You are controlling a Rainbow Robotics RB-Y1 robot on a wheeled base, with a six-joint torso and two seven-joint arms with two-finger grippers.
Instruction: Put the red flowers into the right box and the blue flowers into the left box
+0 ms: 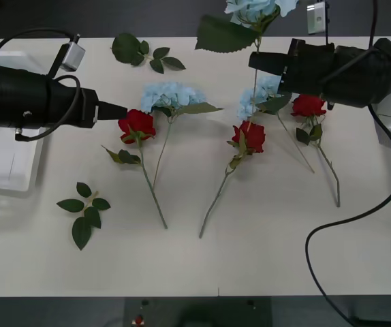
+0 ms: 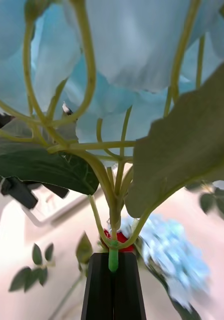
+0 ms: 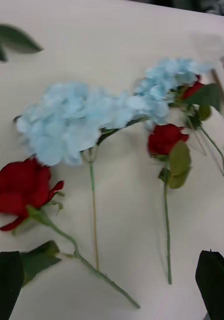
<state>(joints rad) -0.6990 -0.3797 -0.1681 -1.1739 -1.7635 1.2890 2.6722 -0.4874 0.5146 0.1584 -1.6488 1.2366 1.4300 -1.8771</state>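
Right hand (image 1: 255, 60), upper right of the front frame, is clamped on the stem of a blue flower (image 1: 253, 10) and holds it lifted above the desk (image 1: 263, 252). Bloom sits at the top edge, its big leaf (image 1: 224, 34) spreads left, and the stem hangs down-frame past the hand. In the right wrist view the black fingers (image 2: 113, 287) are closed together on the green stem (image 2: 113, 260), with the bloom (image 2: 137, 40) directly overhead.

Left hand (image 1: 122, 110) is at mid-left and spread open, empty, with its fingertips (image 3: 5, 280) apart in the left wrist view. It hovers just beside a red flower (image 1: 137, 125).

Key relation: the left box (image 1: 1, 163) lies at the far left edge of the front frame, across the whole desk from the held blue flower. The carry therefore has to run right to left, over the flowers lying in between. The left hand is far nearer that box.

Still on the desk: another blue flower (image 1: 171, 95) at centre and one (image 1: 258, 95) under the right arm. Two more red flowers lie at centre (image 1: 251, 135) and centre right (image 1: 308, 105). All stems run roughly top to bottom in the frame. Loose leaf sprigs (image 1: 84, 211) lie lower left, and more sprigs (image 1: 144, 53) lie upper left.

Right box can't be made out for sure.
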